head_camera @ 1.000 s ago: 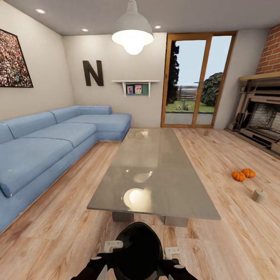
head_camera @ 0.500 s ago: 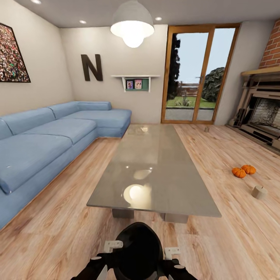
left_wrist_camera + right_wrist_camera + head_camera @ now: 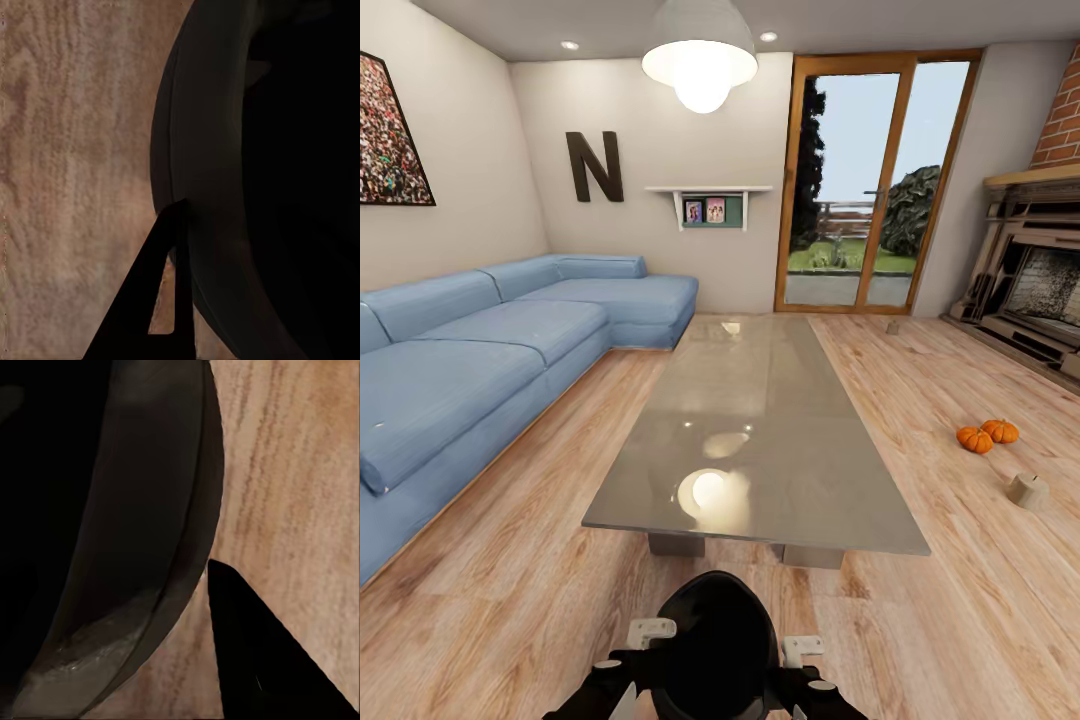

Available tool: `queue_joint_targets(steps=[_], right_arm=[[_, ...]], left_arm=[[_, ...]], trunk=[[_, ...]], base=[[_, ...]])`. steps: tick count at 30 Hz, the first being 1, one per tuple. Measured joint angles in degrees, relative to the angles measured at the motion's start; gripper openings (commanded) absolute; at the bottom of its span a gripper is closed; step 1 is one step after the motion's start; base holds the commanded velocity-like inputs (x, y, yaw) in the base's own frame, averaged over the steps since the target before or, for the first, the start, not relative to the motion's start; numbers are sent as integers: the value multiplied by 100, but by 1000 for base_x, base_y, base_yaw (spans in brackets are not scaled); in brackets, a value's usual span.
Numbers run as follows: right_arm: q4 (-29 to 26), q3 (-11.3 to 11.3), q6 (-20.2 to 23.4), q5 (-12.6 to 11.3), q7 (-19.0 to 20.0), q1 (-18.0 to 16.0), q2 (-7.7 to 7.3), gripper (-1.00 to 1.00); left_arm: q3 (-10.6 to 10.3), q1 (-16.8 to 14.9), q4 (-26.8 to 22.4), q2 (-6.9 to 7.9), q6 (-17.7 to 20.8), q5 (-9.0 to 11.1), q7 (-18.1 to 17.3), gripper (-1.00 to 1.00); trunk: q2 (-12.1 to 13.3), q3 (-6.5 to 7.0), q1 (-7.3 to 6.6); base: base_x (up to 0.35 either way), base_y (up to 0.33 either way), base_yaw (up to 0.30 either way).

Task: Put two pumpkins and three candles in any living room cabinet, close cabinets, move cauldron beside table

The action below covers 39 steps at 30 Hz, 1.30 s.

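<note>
Both arms reach in low on either side of the black cauldron (image 3: 717, 640), straight in front of the table (image 3: 760, 430)'s near end. The left gripper (image 3: 161, 300) shows as one dark finger beside the cauldron's curved shell, with floor (image 3: 75, 180) behind it; whether its jaws are spread or pressed together cannot be told. The right gripper (image 3: 262, 652) likewise shows one dark finger next to the shell above the wood floor, and its state cannot be told either. The two appear to hold the cauldron between them.

The table is long and low with a glossy grey top that reflects the lamp (image 3: 700, 60) hanging above it. Its top is bare of objects.

The two pumpkins (image 3: 987, 436) lie on the floor to the right of the table, well apart from it, touching or nearly touching each other. A candle (image 3: 1027, 490), a short beige stub, stands on the floor just nearer the robot than the pumpkins. Another small beige object (image 3: 892, 327), too small to identify surely, sits on the floor beyond the table's far right corner, before the glass door (image 3: 870, 185).

Left of the table runs a blue sofa (image 3: 490, 350). Right of the table, past the pumpkins, is a fireplace (image 3: 1040, 290) under red brick. Beyond the table's far end the wall bears a letter N (image 3: 595, 166) and a small shelf (image 3: 710, 205).
</note>
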Motion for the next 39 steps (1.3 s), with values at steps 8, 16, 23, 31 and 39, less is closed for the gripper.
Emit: queue_joint_targets(steps=[8, 16, 23, 31, 39], right_arm=[[-4, 4, 0, -16, 11, -1, 0, 100], [-4, 4, 0, -16, 11, -1, 0, 100], [-1, 0, 0, -7, 3, 0, 0, 100], [-1, 0, 0, -5, 3, 0, 0, 100], [-1, 0, 0, -5, 3, 0, 0, 100]], left_arm=[[3, 11, -3, -2, -289, 33, 0, 100], [3, 12, -3, -2, -299, 33, 1, 100], [3, 12, -4, 0, -299, 33, 9, 100], [29, 12, -39, 12, -275, 31, 26, 100], [37, 6, -82, 16, -235, 295, 52, 100]], trunk=[[0, 1, -1], [0, 1, -1], [6, 110, -14], [17, 288, -34], [27, 465, -55]], base=[[0, 0, 0], [0, 0, 0], [0, 0, 0], [0, 0, 0], [0, 0, 0]])
